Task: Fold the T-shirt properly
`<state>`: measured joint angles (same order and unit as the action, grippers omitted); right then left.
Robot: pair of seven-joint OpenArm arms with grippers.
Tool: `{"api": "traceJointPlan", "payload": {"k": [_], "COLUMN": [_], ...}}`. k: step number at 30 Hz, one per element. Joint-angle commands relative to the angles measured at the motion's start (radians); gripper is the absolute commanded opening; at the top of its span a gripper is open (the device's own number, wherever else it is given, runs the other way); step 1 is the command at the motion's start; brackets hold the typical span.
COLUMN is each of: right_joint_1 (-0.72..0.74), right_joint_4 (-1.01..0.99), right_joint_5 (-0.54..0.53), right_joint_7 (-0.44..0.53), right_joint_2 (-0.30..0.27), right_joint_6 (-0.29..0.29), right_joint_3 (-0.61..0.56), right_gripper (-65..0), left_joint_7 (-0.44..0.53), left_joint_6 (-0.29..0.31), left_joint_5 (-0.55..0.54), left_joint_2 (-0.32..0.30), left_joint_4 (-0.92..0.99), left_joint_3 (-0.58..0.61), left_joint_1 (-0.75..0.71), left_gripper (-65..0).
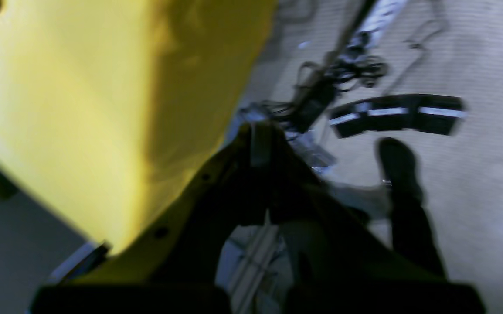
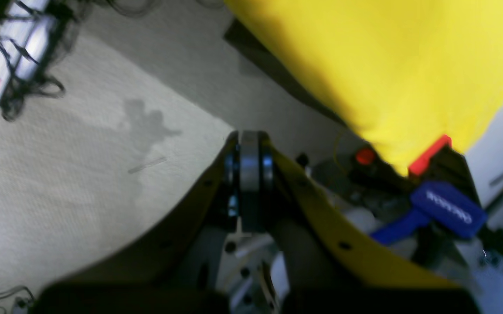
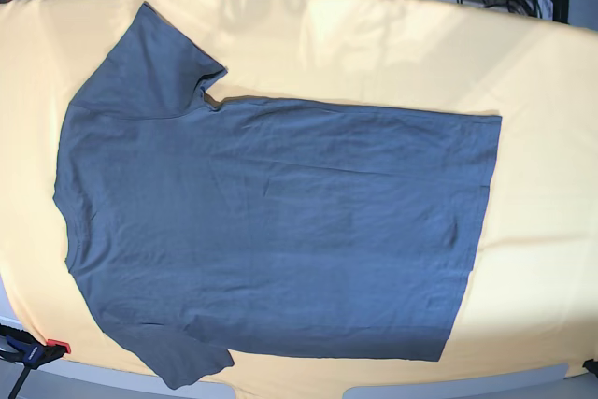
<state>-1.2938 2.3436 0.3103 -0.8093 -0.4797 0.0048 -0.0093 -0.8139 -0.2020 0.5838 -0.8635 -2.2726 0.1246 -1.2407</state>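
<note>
Currently T-shirt (image 3: 271, 231) flat, unfolded on yellow cloth (image 3: 392, 44); left gripper (image 1: 260, 144) and right gripper (image 2: 249, 161) both closed, empty, off table.

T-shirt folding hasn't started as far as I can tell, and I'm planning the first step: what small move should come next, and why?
Probably bring both arms in over the table toward the sleeve end. The T-shirt lies spread flat and unfolded on the yellow cloth, collar end at the base view's left. Only small bits of both arms show in that view, and both wrist cameras look past the cloth's edge at the floor, with the left end effector and right end effector shut and empty.
</note>
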Motion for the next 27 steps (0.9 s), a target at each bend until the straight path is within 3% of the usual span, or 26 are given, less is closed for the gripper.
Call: {"api": "traceJointPlan", "payload": {"k": [1, 7, 11, 15, 18, 21, 24, 27], "right_joint_1": [-0.015, -0.015, -0.004, 0.083, 0.17, 0.263, 0.327, 0.364], "right_joint_4": [0.013, 0.013, 0.013, 0.013, 0.013, 0.013, 0.013, 0.013], "right_joint_5": [0.013, 0.019, 0.019, -0.05, -0.119, -0.163, -0.205, -0.258], "right_joint_7": [0.014, 0.144, 0.145, 0.197, 0.233, 0.242, 0.257, 0.271], "right_joint_2": [-0.005, -0.005, -0.006, -0.033, -0.079, -0.11, -0.122, -0.121], "right_joint_6": [-0.009, 0.008, 0.03, 0.097, 0.181, 0.222, 0.253, 0.292], "right_joint_3": [0.028, 0.161, 0.23, 0.29, 0.297, 0.298, 0.298, 0.297], "right_gripper": [-65.0, -65.0, -65.0, -65.0, -65.0, -65.0, -65.0, -65.0], "left_joint_7": [0.0, 0.039, 0.084, 0.195, 0.246, 0.295, 0.383, 0.471], "left_joint_6": [-0.008, -0.009, -0.009, -0.004, 0.036, 0.089, 0.193, 0.285], "left_joint_5": [0.01, 0.006, -0.001, -0.06, -0.121, -0.165, -0.246, -0.261], "left_joint_2": [-0.003, -0.004, -0.003, -0.004, -0.004, -0.005, -0.026, -0.077], "left_joint_4": [-0.028, -0.084, -0.084, -0.084, -0.084, -0.084, -0.084, -0.043], "left_joint_3": [-0.026, -0.189, -0.292, -0.39, -0.442, -0.462, -0.462, -0.462], "left_joint_1": [-0.014, -0.013, -0.01, -0.003, 0.047, 0.124, 0.198, 0.267], "left_gripper": [-65.0, -65.0, -65.0, -65.0, -65.0, -65.0, -65.0, -65.0]}}
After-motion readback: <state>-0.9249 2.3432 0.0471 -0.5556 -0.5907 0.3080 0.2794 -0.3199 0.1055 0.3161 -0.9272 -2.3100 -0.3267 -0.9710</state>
